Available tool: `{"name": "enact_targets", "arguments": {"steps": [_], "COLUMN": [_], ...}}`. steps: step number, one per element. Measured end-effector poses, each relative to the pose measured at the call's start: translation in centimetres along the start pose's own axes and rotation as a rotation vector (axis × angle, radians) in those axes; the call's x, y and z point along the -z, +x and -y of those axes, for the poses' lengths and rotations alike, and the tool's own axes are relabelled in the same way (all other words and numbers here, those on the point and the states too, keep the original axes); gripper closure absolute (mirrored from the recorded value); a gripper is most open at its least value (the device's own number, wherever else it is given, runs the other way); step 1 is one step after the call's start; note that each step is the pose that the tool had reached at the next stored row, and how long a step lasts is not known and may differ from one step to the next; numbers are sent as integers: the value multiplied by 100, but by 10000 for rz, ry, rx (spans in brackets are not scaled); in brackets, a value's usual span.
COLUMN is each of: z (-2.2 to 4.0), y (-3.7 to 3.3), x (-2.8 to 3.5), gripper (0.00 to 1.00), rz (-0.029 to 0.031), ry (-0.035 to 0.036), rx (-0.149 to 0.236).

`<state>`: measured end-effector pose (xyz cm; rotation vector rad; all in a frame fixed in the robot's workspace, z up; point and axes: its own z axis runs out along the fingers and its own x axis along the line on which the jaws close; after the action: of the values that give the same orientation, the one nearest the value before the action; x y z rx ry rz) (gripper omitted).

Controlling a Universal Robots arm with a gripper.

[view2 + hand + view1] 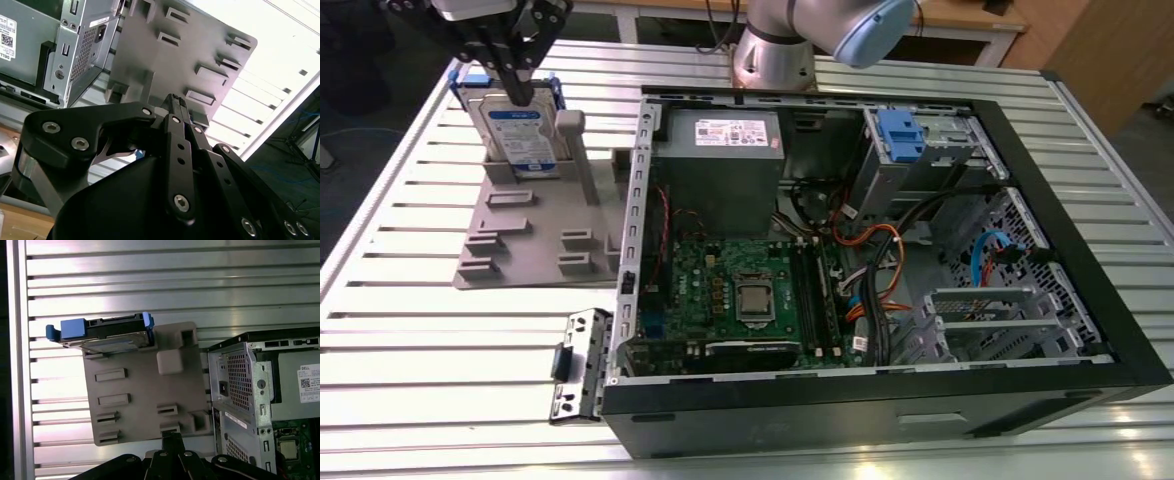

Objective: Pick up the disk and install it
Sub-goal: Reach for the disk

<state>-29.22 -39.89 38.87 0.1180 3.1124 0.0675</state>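
The disk [518,135], a silver drive with a white-and-blue label in a blue carrier, stands on edge in a slot at the far end of the grey plastic holder [534,235], toward the exterior view's left. My gripper [520,92] hangs above it with its black fingers drawn together to a point and nothing between them. The first wrist view shows the disk [107,335] at the holder's [145,390] far edge, well apart from my gripper [172,437]. In the second wrist view my gripper [175,100] is above the holder [190,45].
An open computer case [1067,250] lies on the slatted metal table [400,330] beside the holder. Inside are a grey power supply [720,140], a metal cage with a blue latch [907,130], a motherboard [734,290] and cables. A loose bracket [580,365] lies by the case's near corner.
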Motion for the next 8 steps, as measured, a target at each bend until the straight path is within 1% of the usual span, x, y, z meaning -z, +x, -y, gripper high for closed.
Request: {"name": "enact_targets", "arguments": {"steps": [8], "z": [4], "y": [58], "x": [0], "gripper": [90], "rz": [0], "ry": [0], "rx": [0]}}
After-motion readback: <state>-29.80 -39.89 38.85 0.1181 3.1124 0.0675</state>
